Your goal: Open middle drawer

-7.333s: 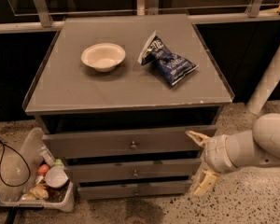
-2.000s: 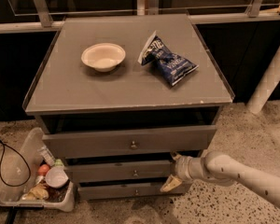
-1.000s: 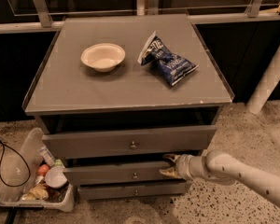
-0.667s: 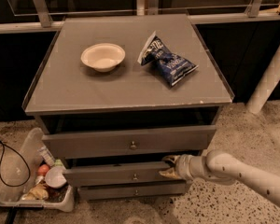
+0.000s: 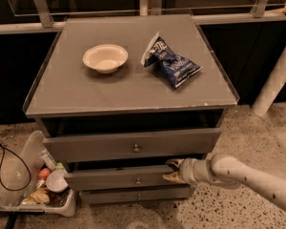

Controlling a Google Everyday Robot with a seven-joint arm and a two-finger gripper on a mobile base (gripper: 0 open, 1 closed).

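The grey cabinet has three drawers. The middle drawer (image 5: pixel 119 178) is a flat grey front with a small round knob (image 5: pixel 137 181). It sits between the taller top drawer (image 5: pixel 128 145) and the narrow bottom drawer (image 5: pixel 133 194). My gripper (image 5: pixel 172 171) reaches in from the right at the right end of the middle drawer front. One finger lies over the front's top edge and the other against its face, so it is closed on that end. The knob is free, to the left of the gripper.
A white bowl (image 5: pixel 105 57) and a blue chip bag (image 5: pixel 171 63) lie on the cabinet top (image 5: pixel 76 92). A clear bin of trash (image 5: pixel 35 187) and a black cable (image 5: pixel 9 161) are on the floor at the left. A white post (image 5: pixel 276 80) stands at the right.
The gripper came down and left from beside the cabinet to the middle drawer's right end, and its fingers narrowed onto it. In the last second it has barely moved.
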